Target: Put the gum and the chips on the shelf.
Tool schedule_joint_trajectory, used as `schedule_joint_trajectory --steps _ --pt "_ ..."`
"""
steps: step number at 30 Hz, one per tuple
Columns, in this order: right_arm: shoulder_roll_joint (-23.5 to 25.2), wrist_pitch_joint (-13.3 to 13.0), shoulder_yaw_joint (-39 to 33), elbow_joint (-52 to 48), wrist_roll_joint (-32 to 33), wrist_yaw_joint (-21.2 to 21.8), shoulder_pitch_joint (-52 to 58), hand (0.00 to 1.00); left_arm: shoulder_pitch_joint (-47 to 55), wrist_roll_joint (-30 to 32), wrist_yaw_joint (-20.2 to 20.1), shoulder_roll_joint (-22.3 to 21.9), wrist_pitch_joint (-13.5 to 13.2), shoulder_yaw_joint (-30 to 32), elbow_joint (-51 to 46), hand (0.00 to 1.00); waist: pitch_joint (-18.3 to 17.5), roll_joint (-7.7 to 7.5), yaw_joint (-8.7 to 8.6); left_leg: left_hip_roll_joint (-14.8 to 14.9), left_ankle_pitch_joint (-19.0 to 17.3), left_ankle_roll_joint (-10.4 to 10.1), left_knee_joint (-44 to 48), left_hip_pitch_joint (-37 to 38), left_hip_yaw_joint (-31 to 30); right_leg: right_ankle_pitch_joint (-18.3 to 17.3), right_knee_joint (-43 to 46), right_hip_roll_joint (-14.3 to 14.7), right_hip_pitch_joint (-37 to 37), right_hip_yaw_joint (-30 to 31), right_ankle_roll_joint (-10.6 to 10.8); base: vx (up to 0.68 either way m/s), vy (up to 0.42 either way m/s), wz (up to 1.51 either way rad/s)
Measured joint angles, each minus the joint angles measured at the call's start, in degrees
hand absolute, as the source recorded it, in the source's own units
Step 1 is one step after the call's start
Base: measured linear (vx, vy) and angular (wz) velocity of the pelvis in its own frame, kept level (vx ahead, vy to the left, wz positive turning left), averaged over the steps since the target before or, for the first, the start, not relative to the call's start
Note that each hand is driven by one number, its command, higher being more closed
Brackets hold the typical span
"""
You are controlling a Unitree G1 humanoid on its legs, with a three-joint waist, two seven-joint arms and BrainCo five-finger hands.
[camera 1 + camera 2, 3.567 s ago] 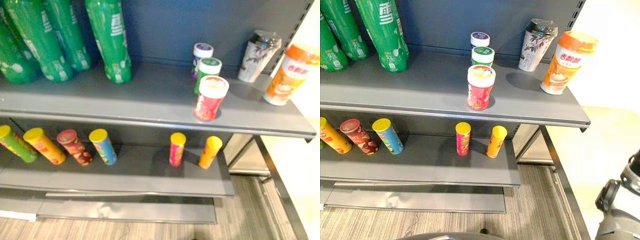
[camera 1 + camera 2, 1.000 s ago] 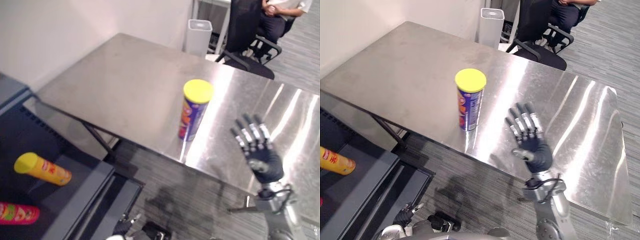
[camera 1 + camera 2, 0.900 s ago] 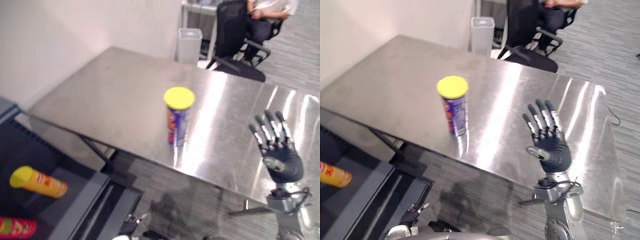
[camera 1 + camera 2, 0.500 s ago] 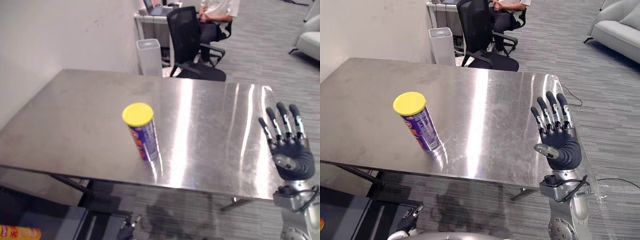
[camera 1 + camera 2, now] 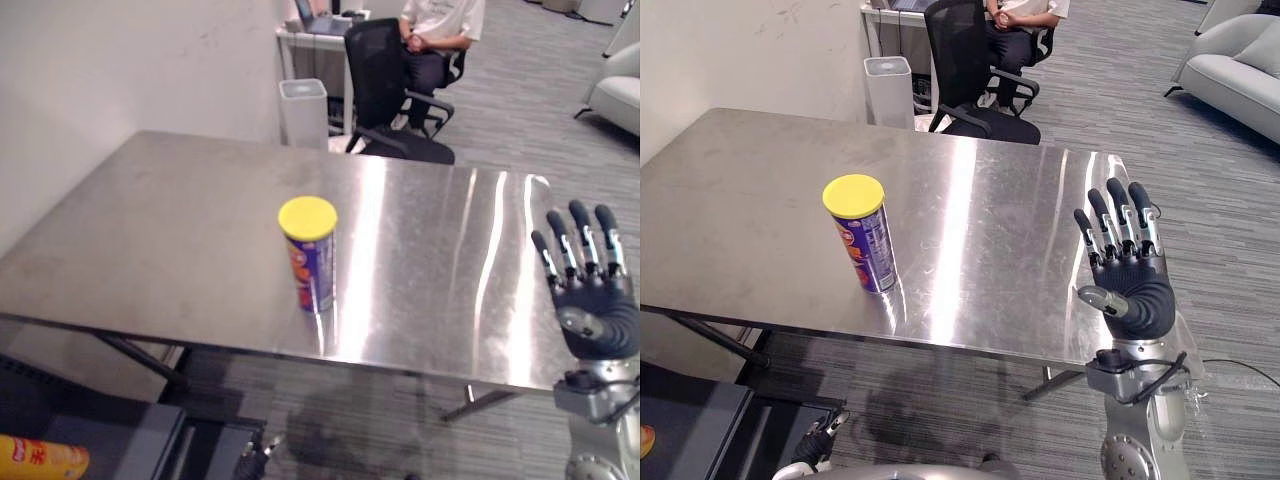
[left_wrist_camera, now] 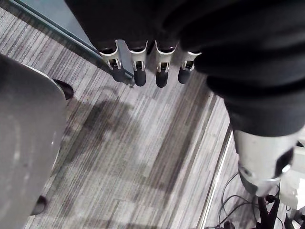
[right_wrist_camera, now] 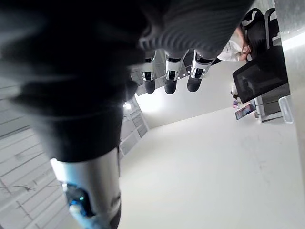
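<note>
Right hand (image 5: 1125,285): raised, fingers held straight, spread, empty.
Left hand (image 6: 138,71): fingers relaxed, empty, above carpet (image 6: 124,157).
Chips can (image 5: 866,240): upright on steel table (image 5: 1020,230).

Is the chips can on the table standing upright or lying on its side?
Upright: the chips can stands on its base, yellow end up.

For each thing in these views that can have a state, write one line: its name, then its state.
chips can: upright on the steel table, yellow lid on, not held.
right hand: open, raised, holding nothing.
left hand: open, hanging over the floor, holding nothing.
office chair: upright, seat empty.
</note>
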Motion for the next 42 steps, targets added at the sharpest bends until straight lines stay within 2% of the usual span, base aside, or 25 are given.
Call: schedule_joint_trajectory --steps 3,11,16,22,26,33,42 --pt "-3.79 0.36 -0.45 4.66 -0.1 -0.05 -2.43 0.0 0.08 0.07 -0.49 0.14 -0.01 -0.35 0.02 0.0 -0.17 -0.25 0.07 0.18 0.21 -0.1 -0.69 0.02 -0.02 0.01 -0.15 0.21 -0.17 0.0 -0.01 0.0 0.0 0.0" --pt "-5.9 1.02 0.53 14.45 -2.98 -2.48 -6.1 0.0 0.0 0.12 -2.3 1.44 -0.59 -2.21 0.0 0.0 -0.72 -1.35 0.4 -0.07 0.88 -0.08 -2.01 -0.18 -0.43 0.66 -0.51 -0.02 -0.84 -0.68 0.3 0.05 0.013 0.03" --pt "-8.23 1.22 2.52 18.48 -4.59 -2.79 -8.94 0.0 -0.16 0.2 -2.42 1.88 -0.6 -3.34 -0.08 0.0 -0.77 -1.35 0.39 -0.05 1.53 0.1 -1.9 -1.77 -2.11 3.36 -3.14 0.0 0.12 -3.06 0.2 0.02 0.016 0.18" --pt "-9.05 2.05 5.73 18.84 -4.63 -2.31 -11.43 0.0 -0.17 0.26 -2.55 2.22 -0.61 -4.6 -1.31 0.0 -0.73 -1.81 1.68 -0.14 2.84 -0.04 -2.57 -2.41 -3.8 3.39 -3.06 -0.07 0.32 -5.11 0.2 -0.01 -0.008 0.16" --pt "-9.75 2.32 8.32 20.98 -4.65 -2.25 -13.71 0.0 -0.22 0.26 -2.57 2.28 -0.6 -4.6 -1.42 0.0 -0.63 -1.99 1.77 -0.17 4.41 -0.3 -4.04 -2.92 -4.97 3.38 -3.16 -0.02 -0.03 -5.98 0.2 -0.06 -0.027 0.14" --pt "-10.56 2.32 12.04 20.79 -4.76 -1.32 -15.61 0.0 -0.64 0.35 -2.62 2.87 -0.64 -4.54 -2.17 0.0 0.2 -3.32 2.6 -0.68 7.28 -0.42 -6.98 -3.28 -5.4 3.34 -4.21 -0.32 -1.02 -6.55 0.24 -0.09 -0.017 0.03" --pt "-13.23 2.33 15.18 21.11 -9.86 -1.03 -17.6 0.0 -1.08 0.63 -2.77 2.91 -0.69 -4.96 -2.31 0.0 0.33 -3.15 3.36 -0.94 9.31 -0.47 -8.91 -4.9 -8.18 3.34 -3.96 -0.44 -2.02 -8.76 0.27 -0.04 -0.007 0.14"
